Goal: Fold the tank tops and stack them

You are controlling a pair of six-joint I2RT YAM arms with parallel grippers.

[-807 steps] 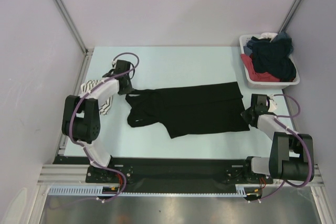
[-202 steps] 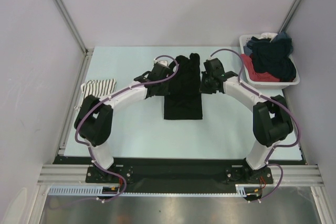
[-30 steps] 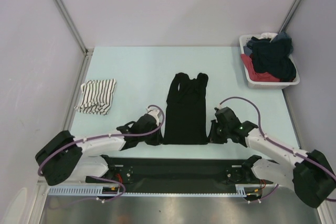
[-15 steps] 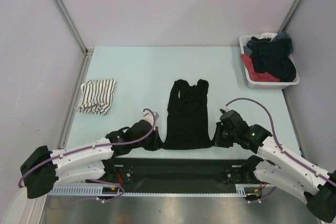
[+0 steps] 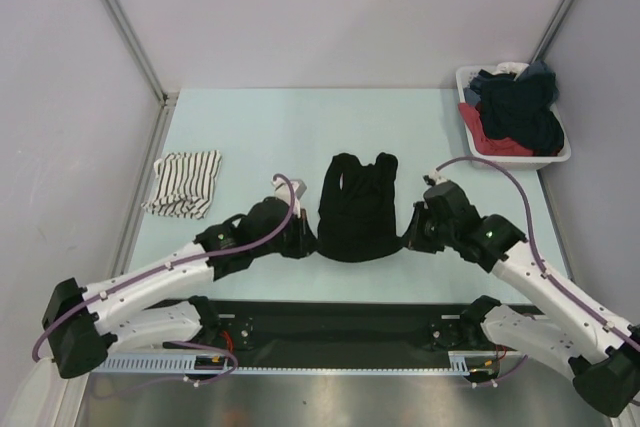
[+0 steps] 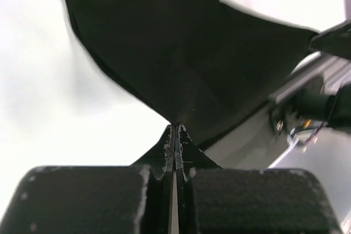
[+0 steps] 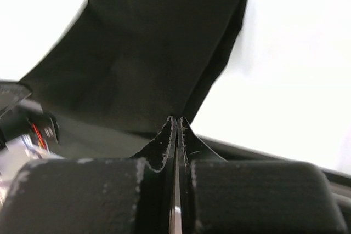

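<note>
The black tank top [image 5: 358, 205] lies mid-table with its straps at the far end and its near hem lifted off the surface. My left gripper [image 5: 308, 239] is shut on the hem's left corner, and my right gripper [image 5: 408, 232] is shut on the right corner. The left wrist view has the black fabric [image 6: 181, 53] hanging from the closed left gripper [image 6: 175, 127]. In the right wrist view the black cloth [image 7: 159, 53] likewise spreads away from the closed right gripper [image 7: 176, 119]. The striped tank top [image 5: 183, 184] lies folded at the left of the table, apart from both arms.
A white basket [image 5: 520, 160] stands at the back right corner, filled with dark and red clothes [image 5: 512, 112]. Metal frame posts rise along both sides. The black rail with the arm bases runs along the table's near edge.
Both grippers have risen, carrying the black top's hem up. The top now looks shorter. The striped top has not moved.
</note>
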